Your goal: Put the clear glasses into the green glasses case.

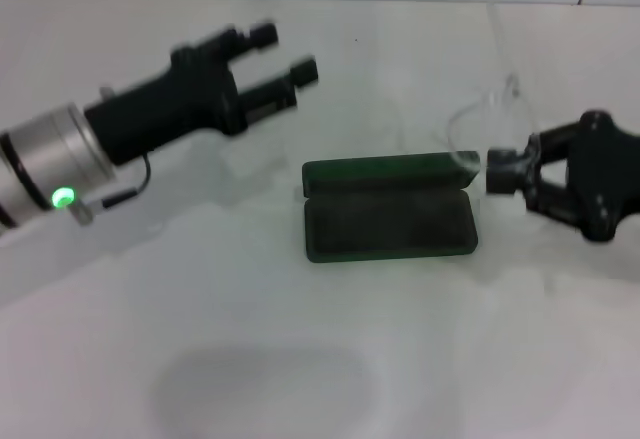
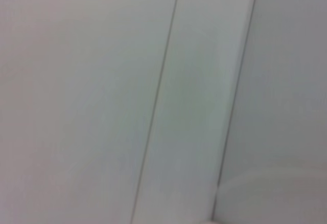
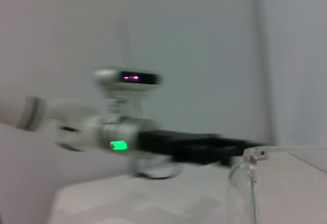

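Green glasses case [image 1: 390, 211] lying open in the middle of the white surface [image 1: 250, 359], long axis running left to right across the head view, hinge along the far side; lid standing up behind the dark-lined tray.

Clear glasses [image 1: 487, 124] held off the surface, just beyond the right end of the case and above it. Frame pinched at its near edge by the right gripper [image 1: 497, 171], jaws clamped on it; transparent arms and lenses rising up and away from the robot. In the right wrist view, one lens and hinge [image 3: 245, 175] close to the camera, seen edge-on.

Left gripper [image 1: 283, 59] hovering over the surface, left of and beyond the case, well apart from it, jaws spread apart with nothing between them, pointing rightward.
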### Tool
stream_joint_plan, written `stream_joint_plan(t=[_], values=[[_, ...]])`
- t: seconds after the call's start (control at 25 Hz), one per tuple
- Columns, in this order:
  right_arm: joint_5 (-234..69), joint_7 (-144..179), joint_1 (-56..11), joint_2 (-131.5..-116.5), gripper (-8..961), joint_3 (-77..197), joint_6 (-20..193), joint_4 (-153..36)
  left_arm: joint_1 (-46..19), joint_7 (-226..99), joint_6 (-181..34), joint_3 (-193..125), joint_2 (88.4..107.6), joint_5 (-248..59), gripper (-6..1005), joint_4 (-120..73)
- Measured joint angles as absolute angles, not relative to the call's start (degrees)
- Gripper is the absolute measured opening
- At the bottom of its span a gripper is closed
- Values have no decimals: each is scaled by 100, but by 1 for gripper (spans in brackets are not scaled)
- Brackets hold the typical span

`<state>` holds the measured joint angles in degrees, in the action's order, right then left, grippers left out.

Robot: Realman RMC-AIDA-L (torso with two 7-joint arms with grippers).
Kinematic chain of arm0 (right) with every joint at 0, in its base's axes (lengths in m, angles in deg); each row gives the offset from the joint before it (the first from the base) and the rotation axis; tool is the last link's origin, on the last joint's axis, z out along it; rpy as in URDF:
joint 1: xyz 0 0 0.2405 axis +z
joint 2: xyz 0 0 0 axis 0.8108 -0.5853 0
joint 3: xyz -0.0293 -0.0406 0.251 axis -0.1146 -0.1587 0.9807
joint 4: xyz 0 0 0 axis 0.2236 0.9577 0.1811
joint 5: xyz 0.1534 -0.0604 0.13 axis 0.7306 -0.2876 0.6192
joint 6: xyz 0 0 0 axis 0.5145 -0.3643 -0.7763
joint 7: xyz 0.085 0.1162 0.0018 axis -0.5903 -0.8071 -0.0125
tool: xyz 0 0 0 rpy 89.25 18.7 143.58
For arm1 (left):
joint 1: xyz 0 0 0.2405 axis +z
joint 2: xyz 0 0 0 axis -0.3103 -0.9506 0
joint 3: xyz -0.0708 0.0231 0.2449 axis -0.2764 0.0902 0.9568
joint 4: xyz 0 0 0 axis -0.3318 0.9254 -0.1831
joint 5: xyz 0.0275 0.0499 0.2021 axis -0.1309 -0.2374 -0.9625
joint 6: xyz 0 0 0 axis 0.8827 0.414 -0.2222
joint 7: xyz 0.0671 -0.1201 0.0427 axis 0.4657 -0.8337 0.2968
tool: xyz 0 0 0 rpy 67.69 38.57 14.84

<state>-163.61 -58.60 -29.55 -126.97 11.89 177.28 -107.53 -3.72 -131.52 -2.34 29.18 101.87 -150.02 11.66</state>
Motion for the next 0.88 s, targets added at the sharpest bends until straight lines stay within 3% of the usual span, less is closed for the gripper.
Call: stream_joint_plan(t=[0.16, 0.48, 0.88], values=[[-16385, -5696, -2816, -12678, 123, 1110, 17998, -10338, -676, -13170, -109, 2830, 10155, -14955, 759, 1168], [-16464, -5760, -2534, -12665, 123, 874, 18084, -9824, -1377, -12887, 17, 2989, 10275, -15007, 759, 1104], [-16465, -5733, -2432, -12683, 123, 602, 18069, -9744, -1557, -12313, -357, 3986, 10332, -14973, 759, 869]])
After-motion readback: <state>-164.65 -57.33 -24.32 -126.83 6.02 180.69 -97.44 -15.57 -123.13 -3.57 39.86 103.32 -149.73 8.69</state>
